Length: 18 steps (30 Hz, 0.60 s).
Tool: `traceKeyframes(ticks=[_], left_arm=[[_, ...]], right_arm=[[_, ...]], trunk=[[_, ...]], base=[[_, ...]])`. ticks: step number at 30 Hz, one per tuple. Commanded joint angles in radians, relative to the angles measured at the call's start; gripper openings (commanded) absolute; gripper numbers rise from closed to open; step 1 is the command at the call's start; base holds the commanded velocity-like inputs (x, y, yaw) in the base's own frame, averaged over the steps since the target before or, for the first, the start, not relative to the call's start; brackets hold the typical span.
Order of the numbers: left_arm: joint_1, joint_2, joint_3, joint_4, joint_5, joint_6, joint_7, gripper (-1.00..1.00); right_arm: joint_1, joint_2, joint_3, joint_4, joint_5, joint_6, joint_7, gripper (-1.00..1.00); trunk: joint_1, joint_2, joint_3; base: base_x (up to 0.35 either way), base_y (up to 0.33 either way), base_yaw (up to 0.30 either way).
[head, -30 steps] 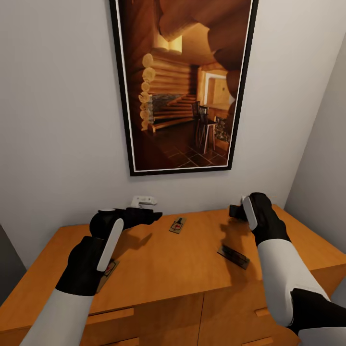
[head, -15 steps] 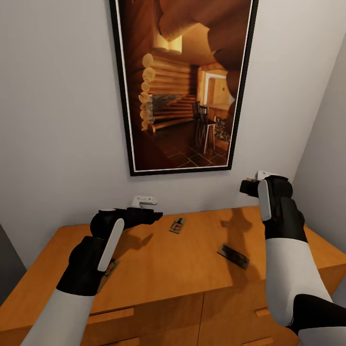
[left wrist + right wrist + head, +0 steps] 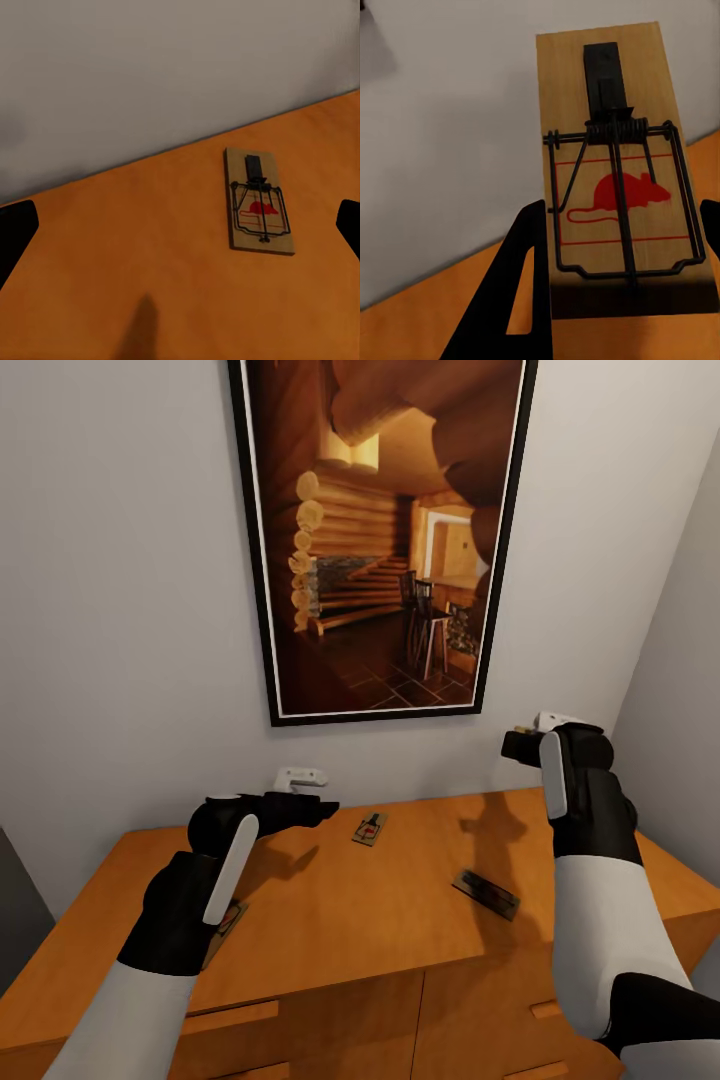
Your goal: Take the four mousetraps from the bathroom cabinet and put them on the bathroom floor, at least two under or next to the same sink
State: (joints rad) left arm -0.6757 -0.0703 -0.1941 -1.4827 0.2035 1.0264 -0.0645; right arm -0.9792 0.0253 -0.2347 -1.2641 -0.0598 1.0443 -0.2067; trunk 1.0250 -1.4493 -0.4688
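The orange-brown cabinet (image 3: 330, 920) stands against the wall with three mousetraps on its top. One tan mousetrap (image 3: 369, 829) (image 3: 259, 201) lies near the back, just ahead of my open left gripper (image 3: 318, 809) (image 3: 180, 232). A second trap (image 3: 486, 893) lies dark toward the right. A third trap (image 3: 226, 923) peeks out from under my left forearm. My right gripper (image 3: 520, 746) is raised above the cabinet's right end, shut on the fourth mousetrap (image 3: 619, 180), whose red mouse print faces the wrist camera.
A large black-framed picture (image 3: 385, 530) of a log cabin interior hangs on the grey wall behind the cabinet. A side wall (image 3: 680, 690) closes in close to the right arm. Drawer fronts with bar handles (image 3: 230, 1015) face me below.
My right gripper has lifted up and slightly right from the cabinet top with the mousetrap in it. The left arm and the other traps have stayed put.
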Motion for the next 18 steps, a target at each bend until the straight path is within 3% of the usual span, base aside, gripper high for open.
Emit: traceKeyframes(ticks=[1,7,13,18], left_arm=[[-0.001,0.000,0.001,-0.001,-0.003,0.004,-0.005,1.00],[-0.001,0.000,0.001,-0.001,-0.003,0.004,-0.005,1.00],[-0.001,0.000,0.001,-0.001,-0.003,0.004,-0.005,1.00],[0.003,0.001,0.010,0.011,0.008,0.005,-0.016,1.00]], right_arm=[[0.000,0.001,-0.001,0.000,-0.008,0.003,-0.007,-1.00],[0.003,-0.002,-0.001,0.007,-0.008,0.003,-0.005,-1.00],[0.004,-0.033,-0.002,0.012,-0.016,0.003,0.000,-1.00],[0.015,-0.041,-0.013,0.024,-0.004,-0.003,-0.008,-1.00]], trunk=[[0.000,-0.001,-0.001],[0.000,-0.001,-0.001],[0.000,-0.001,-0.001],[0.000,-0.001,-0.001]], base=[[0.000,0.000,0.000],[0.000,0.000,0.000],[0.000,0.000,0.000],[0.000,0.000,0.000]])
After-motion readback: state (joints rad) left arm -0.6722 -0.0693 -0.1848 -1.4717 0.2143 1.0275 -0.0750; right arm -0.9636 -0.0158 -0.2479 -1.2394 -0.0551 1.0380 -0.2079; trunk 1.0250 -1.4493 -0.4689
